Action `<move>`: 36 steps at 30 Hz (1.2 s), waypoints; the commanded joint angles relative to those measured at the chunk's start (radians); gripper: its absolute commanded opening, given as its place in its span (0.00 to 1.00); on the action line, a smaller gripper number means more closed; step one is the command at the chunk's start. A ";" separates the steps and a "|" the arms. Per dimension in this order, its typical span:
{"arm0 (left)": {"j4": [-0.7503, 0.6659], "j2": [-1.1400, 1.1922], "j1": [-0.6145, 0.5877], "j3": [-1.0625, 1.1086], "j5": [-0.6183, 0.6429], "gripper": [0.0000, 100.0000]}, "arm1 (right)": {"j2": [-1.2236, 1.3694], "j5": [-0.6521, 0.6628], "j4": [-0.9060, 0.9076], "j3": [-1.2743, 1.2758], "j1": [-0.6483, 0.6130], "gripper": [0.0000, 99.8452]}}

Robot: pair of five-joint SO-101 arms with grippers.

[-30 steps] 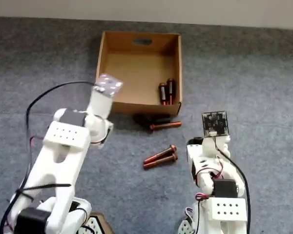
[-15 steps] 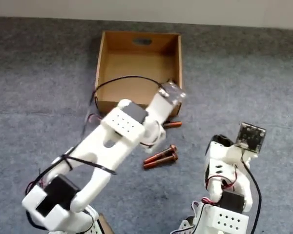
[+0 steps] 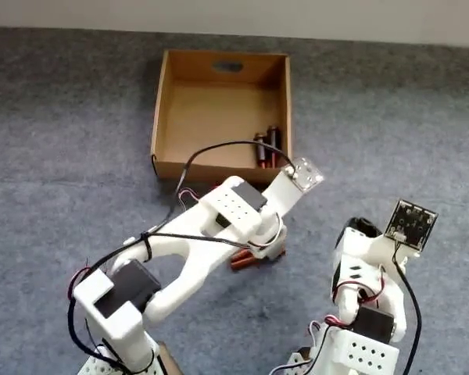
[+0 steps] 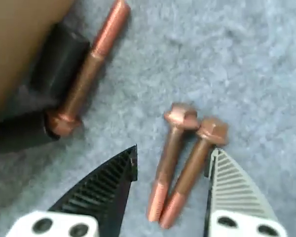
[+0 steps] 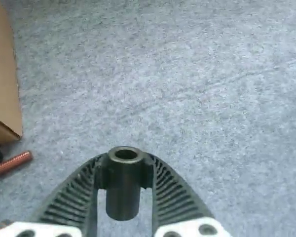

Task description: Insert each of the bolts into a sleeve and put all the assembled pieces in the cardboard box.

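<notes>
Two copper bolts (image 4: 180,168) lie side by side on the grey carpet, between the fingers of my open left gripper (image 4: 173,152). In the high view the left gripper (image 3: 258,251) hangs over these bolts (image 3: 244,262) in front of the cardboard box (image 3: 166,109). A third bolt (image 4: 89,74) lies against two black sleeves (image 4: 61,57) by the box wall (image 4: 15,44). My right gripper (image 5: 124,160) is shut on a black sleeve (image 5: 123,182), held upright above the carpet at the right (image 3: 363,228). Two assembled pieces (image 3: 266,148) lie in the box's front right corner.
The box's front corner (image 5: 2,89) and a bolt's tip (image 5: 10,164) lie off to one side of the right gripper. Open grey carpet (image 5: 187,74) stretches beyond it. The left arm's body (image 3: 219,226) crosses the middle of the table.
The left arm has swung from the box's front left corner across to the right and down over the two bolts. The right arm has shifted to the right with its sleeve.
</notes>
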 commanded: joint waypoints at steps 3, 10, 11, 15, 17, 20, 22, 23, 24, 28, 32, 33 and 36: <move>-0.044 0.031 -0.018 -0.039 -0.026 0.23 | -0.013 -0.008 -0.016 -0.007 0.008 0.01; -0.037 0.045 -0.018 -0.038 -0.075 0.23 | -0.013 -0.008 -0.016 -0.007 0.008 0.01; -0.025 0.045 -0.016 -0.038 -0.075 0.23 | -0.013 -0.008 -0.016 -0.007 0.008 0.01; 0.060 0.044 0.002 -0.038 -0.080 0.23 | -0.013 -0.008 -0.016 -0.007 0.007 0.01; 0.072 0.042 0.002 -0.042 -0.080 0.23 | -0.013 -0.008 -0.016 -0.007 0.007 0.01; 0.092 0.035 -0.018 -0.096 -0.075 0.23 | -0.013 -0.008 -0.016 -0.007 0.007 0.01; 0.112 0.016 -0.028 -0.139 -0.074 0.23 | -0.013 -0.008 -0.016 -0.007 0.007 0.01; 0.124 0.005 -0.039 -0.159 -0.074 0.23 | -0.013 -0.008 -0.016 -0.007 0.007 0.01; 0.133 -0.005 -0.050 -0.176 -0.074 0.23 | -0.013 -0.008 -0.016 -0.007 0.007 0.01; 0.133 -0.015 -0.090 -0.200 -0.074 0.23 | -0.013 -0.008 -0.016 -0.007 0.007 0.01; 0.094 0.044 -0.113 -0.197 -0.074 0.23 | -0.013 -0.008 -0.016 -0.007 0.007 0.01; 0.084 0.064 -0.113 -0.199 -0.074 0.23 | -0.013 -0.008 -0.016 -0.007 0.007 0.01; 0.077 0.113 -0.096 -0.203 -0.074 0.23 | -0.013 -0.006 -0.016 -0.007 0.007 0.01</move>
